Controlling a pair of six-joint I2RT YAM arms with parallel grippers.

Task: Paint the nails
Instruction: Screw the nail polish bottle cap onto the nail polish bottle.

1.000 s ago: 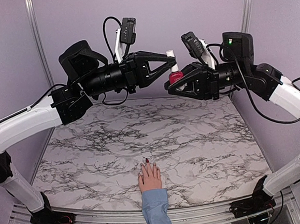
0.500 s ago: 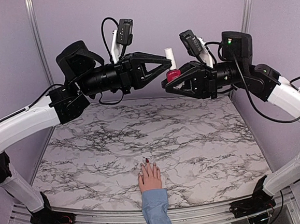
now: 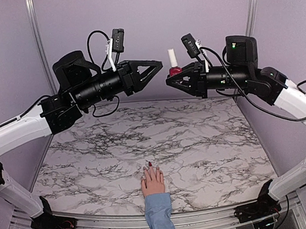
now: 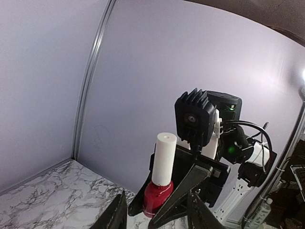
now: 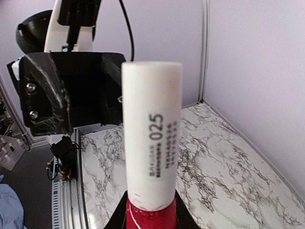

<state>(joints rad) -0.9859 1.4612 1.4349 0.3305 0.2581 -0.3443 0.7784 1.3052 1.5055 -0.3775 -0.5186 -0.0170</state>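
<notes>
Drawn back leftward from white cap, left tool partly open and empty, right tool clamped on upright polish bottle, hand flat on desk, nails outstretched.

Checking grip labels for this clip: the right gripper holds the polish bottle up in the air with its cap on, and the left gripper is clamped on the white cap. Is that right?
Not quite. The left gripper is not clamped on the white cap. Its jaws stand apart and stop short of the cap, with a clear gap between them, as the top external view shows. The rest is right: the right gripper holds the polish bottle in the air, cap on.
</notes>
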